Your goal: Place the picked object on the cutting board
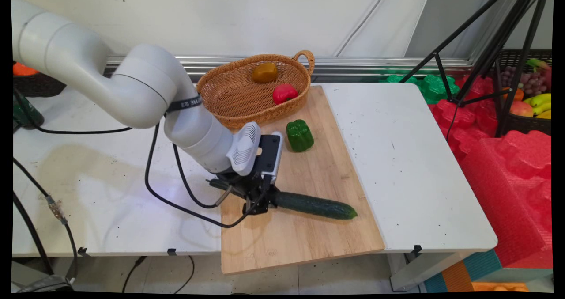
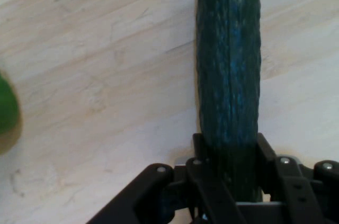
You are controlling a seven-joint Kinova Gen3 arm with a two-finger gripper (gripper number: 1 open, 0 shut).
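**Claw clamped partway along a cucumber on a wooden board**

A long dark green cucumber [image 1: 315, 205] lies flat on a pale wooden cutting board [image 1: 309, 241]. The black claw [image 1: 258, 202] is clenched on the cucumber about a third of the way from its left end, low against the board. In the hand view the cucumber [image 2: 229, 75] runs straight up from between the two fingers [image 2: 204, 163], which press against its sides. From the claw the cucumber points toward 3 o'clock, tilted slightly toward the near edge of the board.

At about 12 o'clock from the cucumber's middle, still on the board and well apart from it, stands a green bell pepper [image 1: 299, 135]. It shows as a green blur at the left edge of the hand view [image 2: 6, 110].

Beyond the pepper, at about 11 o'clock, a woven wicker basket [image 1: 229, 102] with a small handle sits at the far end of the board, partly over its corner. Inside it lie a red pepper [image 1: 284, 93] and, farther back, a brownish-yellow fruit or vegetable [image 1: 264, 73] that is hard to identify.

The board rests on a white counter [image 1: 397, 157] and overhangs its near edge. Black cables [image 1: 176, 193] hang from the white arm and loop across the counter at 9 o'clock from the claw.
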